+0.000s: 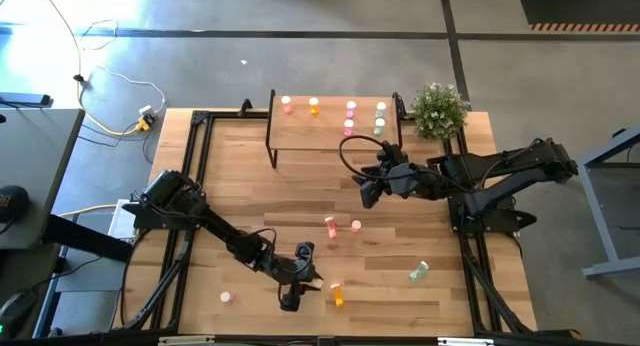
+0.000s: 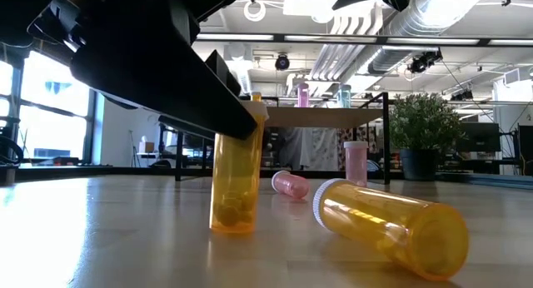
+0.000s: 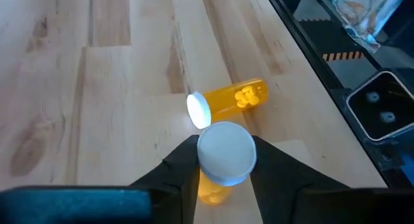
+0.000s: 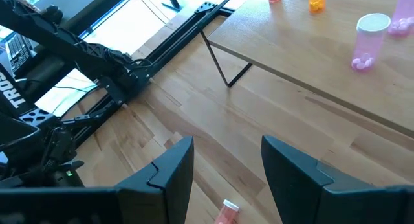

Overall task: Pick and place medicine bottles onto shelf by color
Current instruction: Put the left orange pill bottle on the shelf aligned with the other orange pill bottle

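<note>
My left gripper [image 1: 297,276] is near the table's front edge, shut on an upright orange medicine bottle [image 3: 224,154] with a white cap. A second orange bottle [image 3: 233,98] lies on its side just beyond it, also visible in the high view [image 1: 337,296]. My right gripper [image 1: 368,193] is open and empty, above the table in front of the shelf [image 1: 310,134]. On the shelf's top board stand pink [image 1: 350,120], orange [image 1: 313,106] and pale green [image 1: 380,120] bottles. Loose bottles lie on the table: pink [image 1: 228,298], orange [image 1: 330,226], pink [image 1: 356,226], teal [image 1: 418,273]. My left gripper pinches the orange bottle's upper body just under the cap [image 3: 208,185] between its two fingers [image 3: 181,166]. The fingers slant down from the table's left side. The bottle is upright, and in the low view its base [image 2: 233,228] looks set on the table top.
A small potted plant [image 1: 438,110] stands at the shelf's right end. Black metal frame rails [image 1: 195,176] run along the table's left and right sides. Bare wood lies between the shelf and the loose bottles.
</note>
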`<state>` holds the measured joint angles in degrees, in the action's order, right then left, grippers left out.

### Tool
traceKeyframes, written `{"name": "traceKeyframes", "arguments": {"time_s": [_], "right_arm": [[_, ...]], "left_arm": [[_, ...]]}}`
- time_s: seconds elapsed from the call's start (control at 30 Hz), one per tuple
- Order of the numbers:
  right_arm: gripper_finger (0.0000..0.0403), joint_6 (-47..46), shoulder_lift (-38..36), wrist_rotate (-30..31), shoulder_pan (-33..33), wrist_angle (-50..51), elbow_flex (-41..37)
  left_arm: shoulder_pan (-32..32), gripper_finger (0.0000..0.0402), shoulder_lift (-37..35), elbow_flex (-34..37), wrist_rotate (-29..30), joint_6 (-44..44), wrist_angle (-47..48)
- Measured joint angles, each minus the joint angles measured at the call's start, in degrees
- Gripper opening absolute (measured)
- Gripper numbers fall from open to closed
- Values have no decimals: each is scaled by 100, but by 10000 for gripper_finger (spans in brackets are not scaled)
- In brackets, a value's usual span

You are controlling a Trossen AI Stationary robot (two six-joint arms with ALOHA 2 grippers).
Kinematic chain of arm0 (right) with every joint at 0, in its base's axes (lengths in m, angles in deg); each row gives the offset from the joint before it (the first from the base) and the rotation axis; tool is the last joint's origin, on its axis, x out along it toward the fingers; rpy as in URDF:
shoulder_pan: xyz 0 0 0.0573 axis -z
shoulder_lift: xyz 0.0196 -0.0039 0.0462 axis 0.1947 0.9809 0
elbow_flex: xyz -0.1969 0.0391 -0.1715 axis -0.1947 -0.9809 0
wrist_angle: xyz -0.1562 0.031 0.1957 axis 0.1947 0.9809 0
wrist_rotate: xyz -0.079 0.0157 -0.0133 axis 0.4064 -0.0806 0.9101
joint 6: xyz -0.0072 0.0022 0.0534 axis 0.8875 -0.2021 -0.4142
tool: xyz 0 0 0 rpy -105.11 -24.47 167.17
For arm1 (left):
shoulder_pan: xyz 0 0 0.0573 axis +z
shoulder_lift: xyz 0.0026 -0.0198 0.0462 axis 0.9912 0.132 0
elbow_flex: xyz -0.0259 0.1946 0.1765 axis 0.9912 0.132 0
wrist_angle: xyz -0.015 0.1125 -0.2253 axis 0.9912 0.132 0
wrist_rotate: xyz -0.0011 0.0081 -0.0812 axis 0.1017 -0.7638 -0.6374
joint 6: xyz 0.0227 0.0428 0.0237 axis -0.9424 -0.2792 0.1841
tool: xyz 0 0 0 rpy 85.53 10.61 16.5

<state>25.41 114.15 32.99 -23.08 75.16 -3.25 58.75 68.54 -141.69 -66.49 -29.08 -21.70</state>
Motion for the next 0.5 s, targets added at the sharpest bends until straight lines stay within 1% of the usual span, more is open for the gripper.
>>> {"name": "traceKeyframes", "arguments": {"time_s": [0.27,0.4,0.5], "right_arm": [[172,-13,0,2,0,0,0],[172,-13,0,2,-2,-7,0],[172,-1,-18,2,15,-7,0]], "left_arm": [[4,112,-90,4,-25,101,10],[113,112,-375,2,51,111,35],[298,113,-687,2,246,108,93]]}}
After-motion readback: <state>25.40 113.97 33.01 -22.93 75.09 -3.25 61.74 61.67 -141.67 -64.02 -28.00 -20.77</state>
